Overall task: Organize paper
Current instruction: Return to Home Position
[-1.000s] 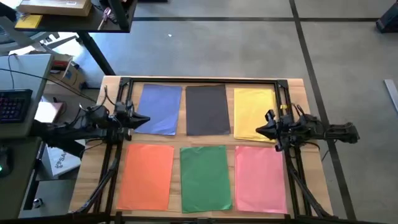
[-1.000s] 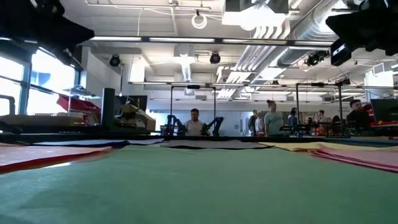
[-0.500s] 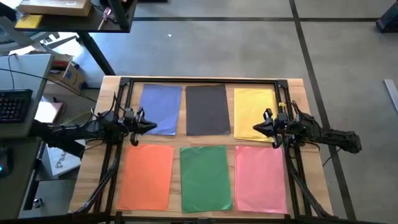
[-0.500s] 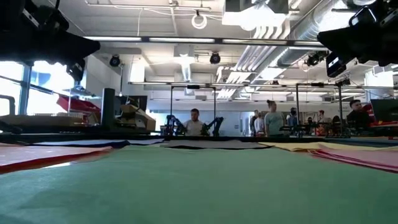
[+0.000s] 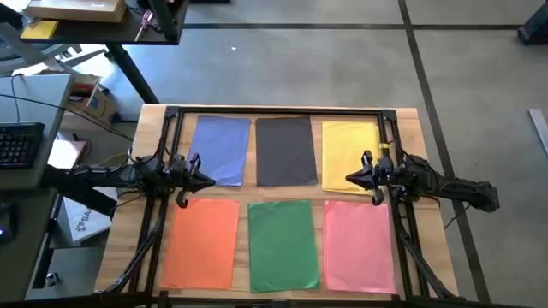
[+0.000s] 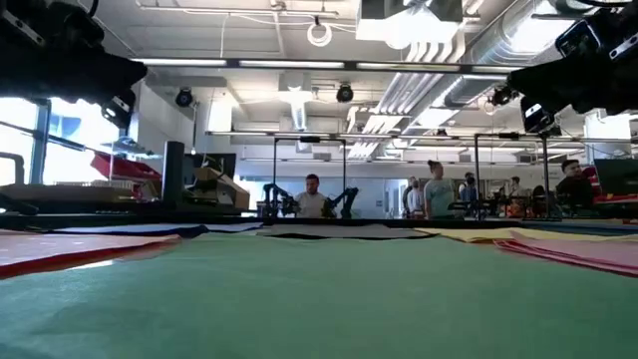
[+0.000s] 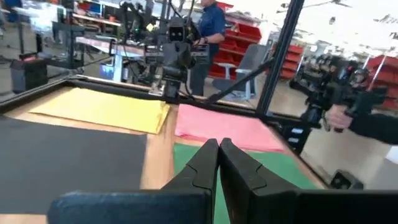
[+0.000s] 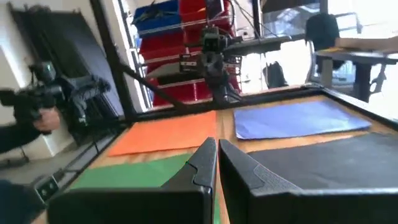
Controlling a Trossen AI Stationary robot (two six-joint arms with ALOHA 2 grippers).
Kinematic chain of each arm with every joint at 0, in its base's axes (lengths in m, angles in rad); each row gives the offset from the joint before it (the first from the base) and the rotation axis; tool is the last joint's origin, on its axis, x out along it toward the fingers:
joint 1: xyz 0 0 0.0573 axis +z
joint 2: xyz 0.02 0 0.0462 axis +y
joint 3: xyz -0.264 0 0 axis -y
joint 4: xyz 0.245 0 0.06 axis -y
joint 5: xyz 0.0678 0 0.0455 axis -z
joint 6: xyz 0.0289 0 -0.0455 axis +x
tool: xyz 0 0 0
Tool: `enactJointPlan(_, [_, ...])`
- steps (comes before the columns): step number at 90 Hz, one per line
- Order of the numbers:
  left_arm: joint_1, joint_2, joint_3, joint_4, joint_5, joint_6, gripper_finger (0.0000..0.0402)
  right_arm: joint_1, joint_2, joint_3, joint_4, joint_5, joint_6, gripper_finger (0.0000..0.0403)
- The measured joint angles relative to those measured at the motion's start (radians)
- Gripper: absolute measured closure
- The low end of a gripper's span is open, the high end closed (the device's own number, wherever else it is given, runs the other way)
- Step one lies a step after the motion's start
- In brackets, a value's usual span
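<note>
Paper (image 5: 282, 244): six single-colour piles in two rows, sorting seemingly finished; left gripper (image 5: 205, 180) and right gripper (image 5: 349, 179) both pinched closed, empty.

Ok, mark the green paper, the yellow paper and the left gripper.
green paper (image 5: 282, 245): high view, sheet's middle.
yellow paper (image 5: 347, 152): high view, sheet's middle.
left gripper (image 5: 211, 180): high view, between its fingertips.

Flat paper (image 5: 285, 151) covers table (image 5: 425, 128); black frame rails (image 5: 274, 110) hem far, side edges
</note>
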State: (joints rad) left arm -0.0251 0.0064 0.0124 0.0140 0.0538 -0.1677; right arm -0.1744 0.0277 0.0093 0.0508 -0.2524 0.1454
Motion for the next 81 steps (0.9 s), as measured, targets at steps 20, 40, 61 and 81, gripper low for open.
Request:
enactJointPlan(20, [-0.017,0.005,0.0,-0.006,-0.03,0.099,0.0402,0.0,0.001,0.0,-0.002,0.037,-0.125,0.0403])
enactJointPlan(40, [-0.017,0.034,0.0,-0.009,-0.044,0.068,0.0402,0.0,0.005,0.0,-0.003,0.039,-0.119,0.0403])
enactJointPlan(61, [-0.017,0.046,0.0,-0.009,-0.044,0.068,0.0402,0.0,0.005,0.0,-0.002,0.038,-0.12,0.0403])
enactJointPlan(81, [-0.017,0.046,0.0,-0.009,-0.044,0.068,0.0402,0.0,0.005,0.0,-0.003,0.038,-0.12,0.0403])
